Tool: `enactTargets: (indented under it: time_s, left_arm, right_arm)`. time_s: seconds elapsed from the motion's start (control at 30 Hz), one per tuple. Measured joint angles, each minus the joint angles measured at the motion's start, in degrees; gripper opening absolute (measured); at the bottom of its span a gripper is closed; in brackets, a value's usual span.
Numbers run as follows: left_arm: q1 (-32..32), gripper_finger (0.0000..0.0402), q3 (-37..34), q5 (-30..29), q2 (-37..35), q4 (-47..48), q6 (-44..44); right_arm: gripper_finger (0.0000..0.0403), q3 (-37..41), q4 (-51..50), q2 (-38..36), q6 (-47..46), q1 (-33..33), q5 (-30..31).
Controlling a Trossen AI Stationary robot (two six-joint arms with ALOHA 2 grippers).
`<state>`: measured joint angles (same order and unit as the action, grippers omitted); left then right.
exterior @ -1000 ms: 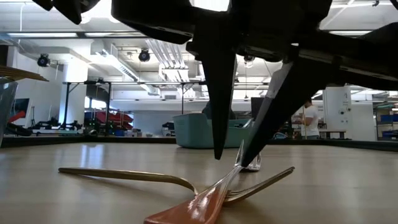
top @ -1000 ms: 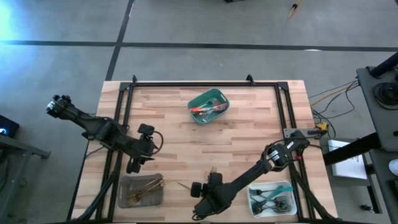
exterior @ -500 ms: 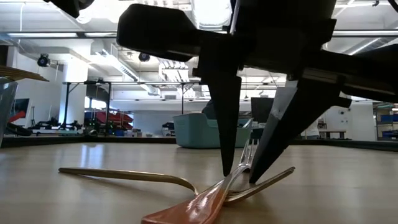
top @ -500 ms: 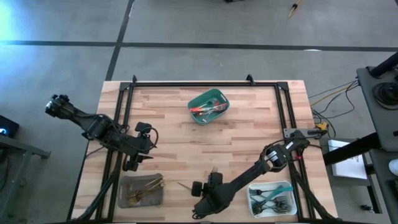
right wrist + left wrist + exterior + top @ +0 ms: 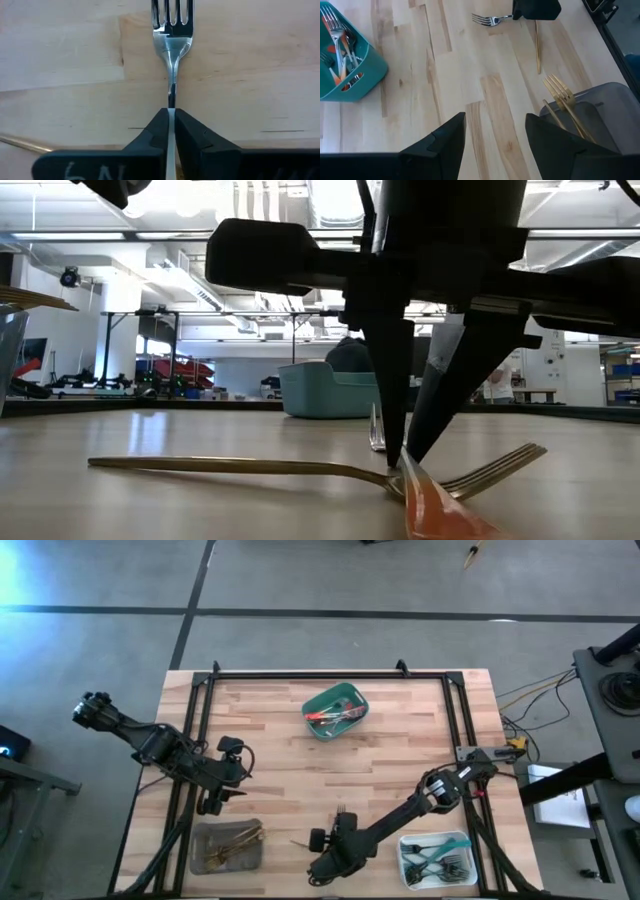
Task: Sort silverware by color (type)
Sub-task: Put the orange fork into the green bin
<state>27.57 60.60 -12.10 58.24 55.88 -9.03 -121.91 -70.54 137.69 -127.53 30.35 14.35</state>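
the right gripper (image 5: 171,131) sits at the near edge of the surface (image 5: 400,750), pinched shut on the neck of a silver fork with a red-orange handle (image 5: 171,30). in the right wrist view the thin stem runs between the two fingertips, the tines pointing away over the wood. the low view shows the orange handle tipped against the surface just by a gold fork (image 5: 300,468), which lies flat and appears to pass under it.

the risk, judged from here, is a slip: the hold is on a narrow, polished stem, so the fork could rotate or slide out on lifting. the handle could also drag the gold fork along, since the two seem to touch.

just beside, the white tray (image 5: 437,858) holds teal-handled pieces, and the grey tray (image 5: 226,845) holds gold ones.

farther in, the left gripper (image 5: 495,135) hangs over bare wood with its fingers partly open and nothing between them.

farthest, the green tray (image 5: 336,711) holds red-orange-handled forks, the likely home for the gripped one.

white handwritten marks on the right gripper's body read roughly "6n", partly cut off.
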Motion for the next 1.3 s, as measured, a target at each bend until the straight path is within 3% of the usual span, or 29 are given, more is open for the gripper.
enactTargets:
  time_s: [0.27,0.67,0.97,1.3]
  left_arm:
    - [0.0,0.019,0.0,0.0,0.0,0.0,1.0]
    - [0.0,0.019,0.0,0.0,-0.1,1.3,1.1]
    - [0.0,0.019,0.0,0.0,-0.2,1.1,1.3]
    - [0.0,0.019,0.0,-0.3,0.0,0.1,1.6]
  right_arm:
    - [0.001,-1.6,-0.6,-0.2,1.6,0.0,1.2]
    - [0.0009,-12.3,-5.7,-1.1,11.7,-1.0,20.1]
    - [0.0009,-12.7,-11.4,-7.2,32.5,-6.7,23.9]
    - [0.0009,-12.8,-14.4,-16.7,77.5,-19.9,24.8]
